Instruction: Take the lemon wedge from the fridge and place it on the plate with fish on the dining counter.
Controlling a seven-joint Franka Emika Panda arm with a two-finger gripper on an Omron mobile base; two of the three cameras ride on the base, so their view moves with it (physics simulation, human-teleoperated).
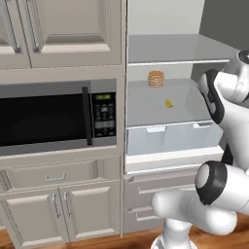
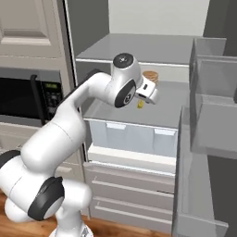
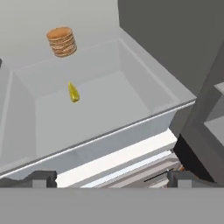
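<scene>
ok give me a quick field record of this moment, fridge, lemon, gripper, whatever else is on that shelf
fridge: fridge open, shelves in view
lemon wedge: lemon wedge lies on the shelf above the clear drawers, untouched
pancake stack: pancake stack on the same shelf, behind the wedge, apart from it
gripper: gripper open, short of the shelf, aimed at the wedge
microwave: microwave left of the fridge, door shut

The fridge (image 1: 165, 97) stands open — the lemon wedge (image 1: 168, 103) on its shelf, near a pancake stack (image 1: 155, 79).
</scene>
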